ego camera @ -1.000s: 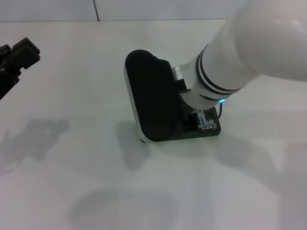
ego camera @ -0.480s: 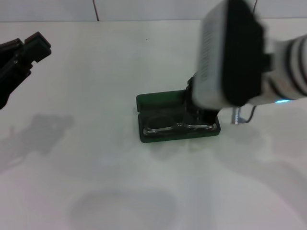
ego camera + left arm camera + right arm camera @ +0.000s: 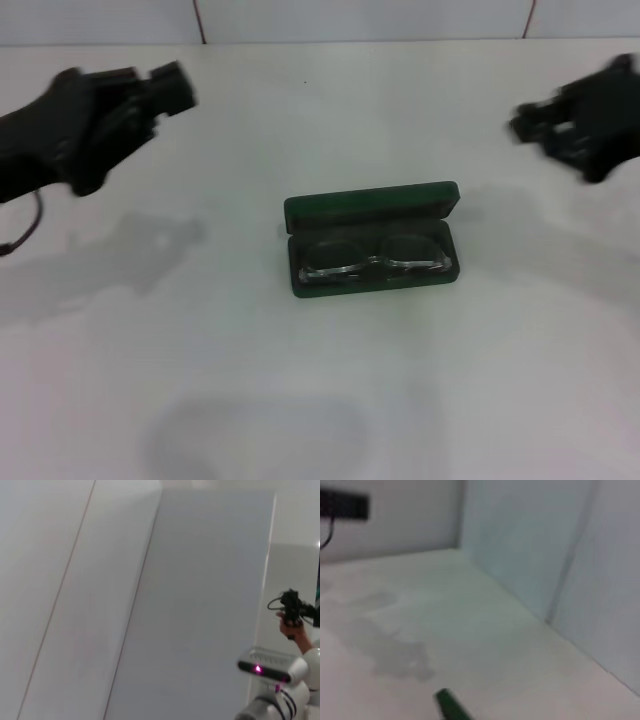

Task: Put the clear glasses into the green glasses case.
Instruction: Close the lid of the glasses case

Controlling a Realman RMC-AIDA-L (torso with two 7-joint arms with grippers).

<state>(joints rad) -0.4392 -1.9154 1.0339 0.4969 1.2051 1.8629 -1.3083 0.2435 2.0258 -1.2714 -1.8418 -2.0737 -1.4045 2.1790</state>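
Blur is my main trouble on the head view: the left claw (image 3: pixel 165 85) sits high at the far left over the tabletop (image 3: pixel 320 400), smeared dark, and I cannot tell how far its fingers are parted or whether it holds anything. The right claw (image 3: pixel 545 120) is equally smeared at the far right edge, partly cut off by the frame, so its opening is unreadable too. Both are well apart from the green glasses case (image 3: pixel 372 245), which lies open in the middle of the tabletop with its lid tipped back on the far side. Inside the lower tray lie the clear glasses (image 3: pixel 375 260), lenses side by side across the width of the case (their arms I cannot make out against the dark lining).

From the left wrist I get only pale wall panels, a white robot part with a small pink light (image 3: pixel 272 665), and a distant person's hand (image 3: pixel 295 630) holding something dark.

From the right wrist I see tabletop meeting a pale wall, with one green corner of the case (image 3: pixel 451 705) poking in, the rest cut off.
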